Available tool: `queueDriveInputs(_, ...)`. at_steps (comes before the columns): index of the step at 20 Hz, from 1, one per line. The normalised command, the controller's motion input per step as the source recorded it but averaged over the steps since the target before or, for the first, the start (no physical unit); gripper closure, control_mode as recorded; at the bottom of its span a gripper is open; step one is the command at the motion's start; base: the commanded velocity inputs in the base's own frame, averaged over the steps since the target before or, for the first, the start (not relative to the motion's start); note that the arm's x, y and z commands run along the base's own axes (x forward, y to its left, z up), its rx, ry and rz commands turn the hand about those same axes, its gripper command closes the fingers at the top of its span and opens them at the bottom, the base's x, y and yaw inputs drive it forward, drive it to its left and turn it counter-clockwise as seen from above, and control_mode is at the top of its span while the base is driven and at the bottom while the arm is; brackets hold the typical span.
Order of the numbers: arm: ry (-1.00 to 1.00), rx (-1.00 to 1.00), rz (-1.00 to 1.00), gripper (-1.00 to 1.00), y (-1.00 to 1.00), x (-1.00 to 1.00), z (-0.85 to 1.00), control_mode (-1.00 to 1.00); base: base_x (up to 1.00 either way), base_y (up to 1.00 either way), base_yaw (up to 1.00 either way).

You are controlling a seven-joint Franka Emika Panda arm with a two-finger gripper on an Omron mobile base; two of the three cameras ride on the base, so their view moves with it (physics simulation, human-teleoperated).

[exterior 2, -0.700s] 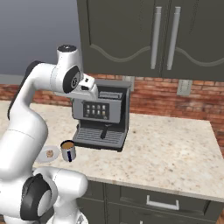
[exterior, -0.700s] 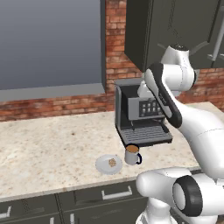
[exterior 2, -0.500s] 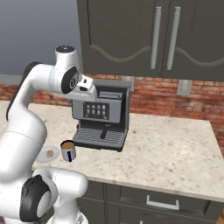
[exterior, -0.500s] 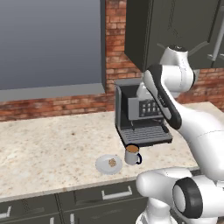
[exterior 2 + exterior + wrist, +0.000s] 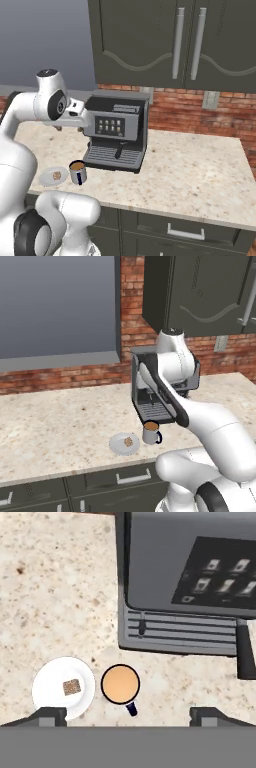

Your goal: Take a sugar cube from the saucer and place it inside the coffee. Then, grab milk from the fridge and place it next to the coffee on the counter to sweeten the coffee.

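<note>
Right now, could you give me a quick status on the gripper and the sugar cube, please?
Gripper open, empty, high above the counter. Sugar cube on the saucer, beside the coffee. Nothing in the way.

Lighting even and diffuse, moderately bright, no distinct source. Shadows faint: a soft dark patch under the espresso machine [image 5: 185,582] on the counter [image 5: 60,587]. No glare on the saucer [image 5: 50,692] or mug. All views slightly soft, low-resolution render; speckle pattern blurs toward the counter's far edge. No visible edge distortion.
</note>
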Motion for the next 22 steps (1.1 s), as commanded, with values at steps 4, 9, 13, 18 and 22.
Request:
queueDriveInputs(4, 0.04, -0.05, 0.0, -1.0, 0.76, -0.03, -0.65, -1.0, 0.0, 0.0, 0.0)
queueDriveInputs(9, 0.05, -0.04, 0.0, -1.0, 0.65, 0.0, -0.61, -1.0, 0.0, 0.0, 0.0)
queueDriveInputs(13, 0.15, -0.07, 0.0, -1.0, 0.55, 0.0, -0.65, -1.0, 0.0, 0.0, 0.0)
queueDriveInputs(18, 0.16, -0.13, 0.0, -1.0, 0.39, 0.0, -0.59, -1.0, 0.0, 0.0, 0.0)
queueDriveInputs(22, 0.1, -0.05, 0.01, -1.0, 0.07, 0.0, -0.49, -1.0, 0.0, 0.0, 0.0)
